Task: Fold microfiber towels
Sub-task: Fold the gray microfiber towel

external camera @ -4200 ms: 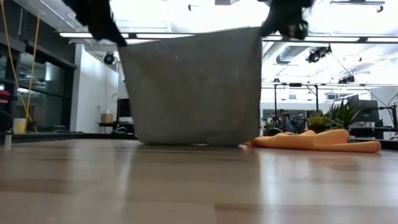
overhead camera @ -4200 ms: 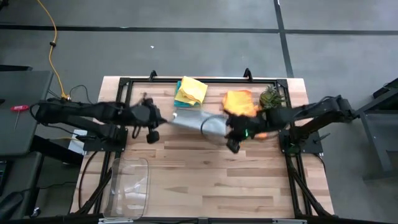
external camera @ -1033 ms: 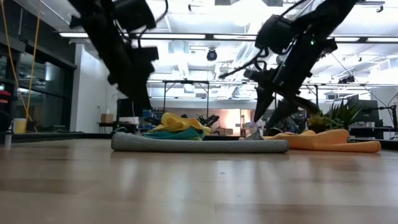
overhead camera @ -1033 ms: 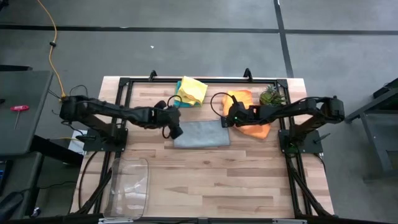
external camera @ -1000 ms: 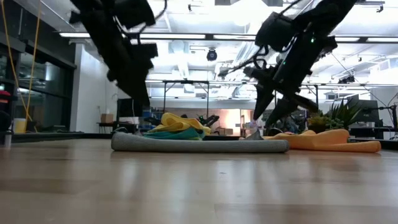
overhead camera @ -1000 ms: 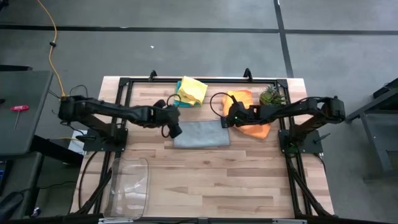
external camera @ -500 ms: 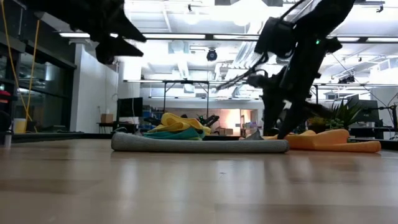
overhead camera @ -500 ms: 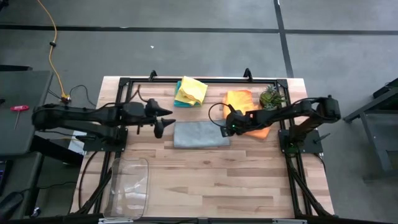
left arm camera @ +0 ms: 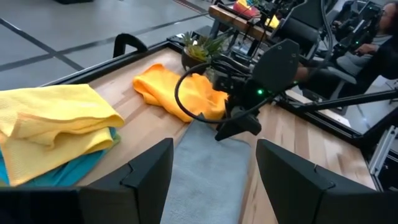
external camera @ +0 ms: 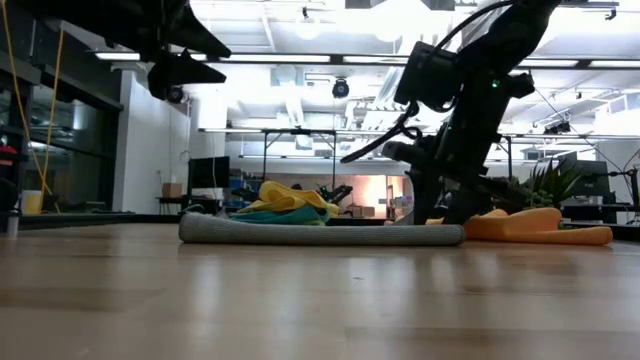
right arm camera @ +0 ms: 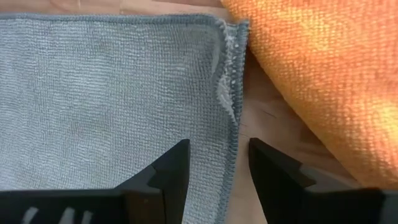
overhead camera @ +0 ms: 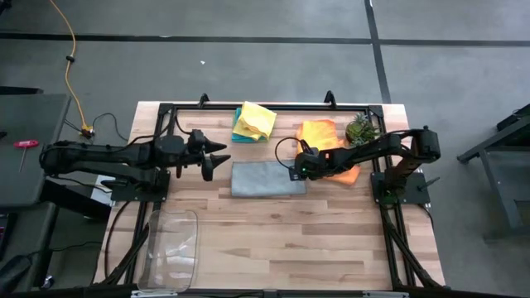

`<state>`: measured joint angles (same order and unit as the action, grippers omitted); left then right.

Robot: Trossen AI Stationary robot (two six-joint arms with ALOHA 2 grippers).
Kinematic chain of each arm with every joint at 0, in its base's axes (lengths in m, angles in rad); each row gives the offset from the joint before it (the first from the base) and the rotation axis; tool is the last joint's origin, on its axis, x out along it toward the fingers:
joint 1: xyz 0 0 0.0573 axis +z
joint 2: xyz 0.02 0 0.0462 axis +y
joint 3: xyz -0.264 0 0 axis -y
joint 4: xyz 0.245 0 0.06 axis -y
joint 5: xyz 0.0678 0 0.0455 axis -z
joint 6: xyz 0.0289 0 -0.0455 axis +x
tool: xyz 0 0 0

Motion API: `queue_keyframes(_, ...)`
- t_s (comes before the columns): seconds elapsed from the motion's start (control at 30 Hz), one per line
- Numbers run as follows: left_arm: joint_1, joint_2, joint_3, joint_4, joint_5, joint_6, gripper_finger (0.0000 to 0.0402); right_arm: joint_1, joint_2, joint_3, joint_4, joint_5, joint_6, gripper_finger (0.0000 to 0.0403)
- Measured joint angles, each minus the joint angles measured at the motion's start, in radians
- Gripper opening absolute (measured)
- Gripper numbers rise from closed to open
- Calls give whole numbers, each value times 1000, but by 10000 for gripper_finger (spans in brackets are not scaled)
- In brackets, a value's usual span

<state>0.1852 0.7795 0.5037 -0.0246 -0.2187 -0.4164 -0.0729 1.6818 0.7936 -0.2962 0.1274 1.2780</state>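
The grey towel (overhead camera: pixel 267 178) is seen lying folded flat near the middle of the table (overhead camera: pixel 273 240), as a rectangle with its long side running left to right. Its right edge is straddled by the right gripper (overhead camera: pixel 296 171), which is lowered close to the cloth; the two fingers (right arm camera: pixel 171 177) are held apart, one over the grey fabric and the other over bare wood just beside the hem, and nothing is clamped between them. The orange towel (overhead camera: pixel 325 142) is spread loosely just to the right of the grey one, partly under the right arm, with a small spiky plant (overhead camera: pixel 361 128) at its far right side. Toward the far edge of the table, the yellow towel (overhead camera: pixel 256 118) is piled on the teal towel (overhead camera: pixel 242 134), of which only a strip is shown. The left gripper (overhead camera: pixel 217 162) is held above the table to the left of the grey towel, well clear of it, its fingers spread and empty. A clear plastic tray (overhead camera: pixel 172 248) is placed at the near left corner.
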Motion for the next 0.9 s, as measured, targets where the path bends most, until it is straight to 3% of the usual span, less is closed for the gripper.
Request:
queue_keyframes(0.2, 0, 0, 0, -5, -11, 0, 218, 35, 5, 0, -21, 59, 26, 109)
queue_keyframes(0.4, 0, 1, 0, -8, -20, 0, 218, 40, 5, -3, -42, 74, -7, 13)
queue_keyframes(0.6, 0, 1, 0, -8, -32, -8, 218, 49, -64, -6, -131, 20, -86, 2)
queue_keyframes(0.9, 0, 1, 0, -7, -48, -22, 218, 87, -335, -6, -377, 13, -194, 1)
